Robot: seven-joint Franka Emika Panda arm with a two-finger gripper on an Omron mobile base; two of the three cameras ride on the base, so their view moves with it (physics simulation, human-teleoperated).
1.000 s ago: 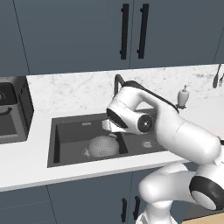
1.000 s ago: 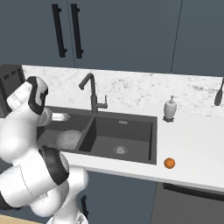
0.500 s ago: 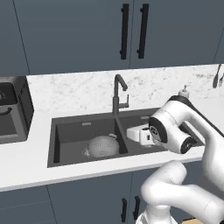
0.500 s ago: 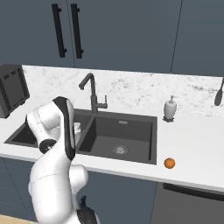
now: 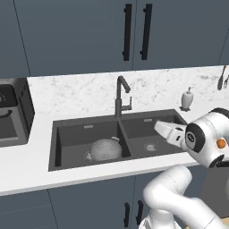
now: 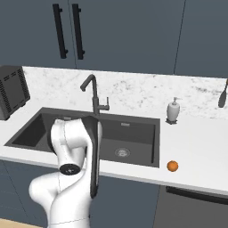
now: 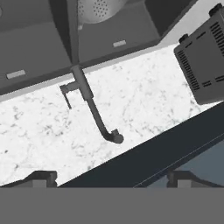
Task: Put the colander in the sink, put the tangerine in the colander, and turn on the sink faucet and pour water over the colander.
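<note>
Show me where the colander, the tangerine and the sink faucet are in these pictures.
colander (image 5: 105,149), left base view, on its domed metal side.
tangerine (image 6: 173,166), right base view, middle of the fruit.
sink faucet (image 6: 94,94), right base view, on its upright neck.

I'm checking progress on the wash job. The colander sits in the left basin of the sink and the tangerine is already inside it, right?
Not quite. The colander does sit in the left basin of the sink, but the tangerine isn't inside it: the right base view shows it lying on the white countertop, right of the sink.
</note>
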